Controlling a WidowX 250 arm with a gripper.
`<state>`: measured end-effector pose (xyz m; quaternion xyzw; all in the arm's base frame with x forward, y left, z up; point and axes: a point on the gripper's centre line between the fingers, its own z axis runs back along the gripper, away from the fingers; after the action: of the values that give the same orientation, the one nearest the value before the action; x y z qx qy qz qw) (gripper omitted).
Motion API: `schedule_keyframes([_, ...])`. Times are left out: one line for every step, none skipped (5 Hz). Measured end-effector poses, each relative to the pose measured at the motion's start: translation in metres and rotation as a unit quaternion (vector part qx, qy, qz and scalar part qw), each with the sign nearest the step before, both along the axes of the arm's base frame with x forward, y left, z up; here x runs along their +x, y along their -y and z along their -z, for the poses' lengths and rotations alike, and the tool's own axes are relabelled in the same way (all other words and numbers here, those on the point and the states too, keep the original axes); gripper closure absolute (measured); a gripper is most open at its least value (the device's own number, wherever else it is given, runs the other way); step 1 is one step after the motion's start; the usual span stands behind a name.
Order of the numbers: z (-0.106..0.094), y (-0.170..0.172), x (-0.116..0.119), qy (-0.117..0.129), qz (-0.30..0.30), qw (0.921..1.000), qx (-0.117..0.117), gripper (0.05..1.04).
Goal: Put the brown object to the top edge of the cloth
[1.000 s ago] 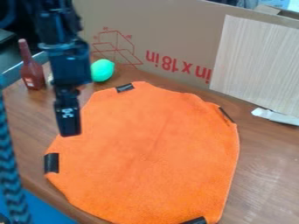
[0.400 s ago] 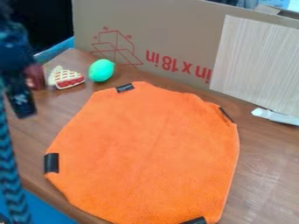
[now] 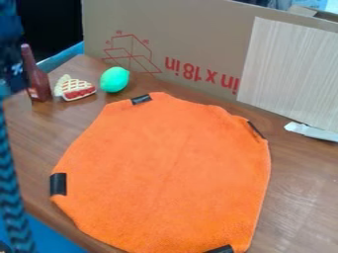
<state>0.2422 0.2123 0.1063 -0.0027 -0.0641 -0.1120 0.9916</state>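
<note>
Pincer, black: mine; upper L edge of view, nr brown bottle; can't tell how far open or if I've hold of anything.
Brown bottle: upright on table, off cloth, beyond its upper L side.
Pie slice, red w/ pale lattice: just R of bottle.
Green ball: R of pie slice, nr cloth's top edge.
Cloth: orange, flat, w/ black patches along rim.
Cardboard: upright behind, w/ red print.

Hangs down at the upper left edge, partly cut off by it. Shows a dark, blurred stretch of arm above part of the pincer.
</note>
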Motion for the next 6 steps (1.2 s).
schedule_keyframes([0.001, -0.028, 0.021, -0.007, -0.050, 0.9987, -0.011, 0.085])
schedule_keyframes([0.008, -0.060, 0.032, -0.004, -0.094, 0.9955, -0.012, 0.085])
schedule_keyframes([0.007, -0.075, 0.036, 0.003, -0.110, 0.9939, -0.006, 0.085])
schedule_keyframes([0.003, -0.081, 0.040, 0.011, -0.120, 0.9927, 0.005, 0.085])
schedule_keyframes([0.010, -0.084, 0.042, 0.007, -0.126, 0.9920, 0.003, 0.085])
schedule_keyframes([0.013, -0.088, 0.047, 0.002, -0.128, 0.9917, 0.014, 0.085])
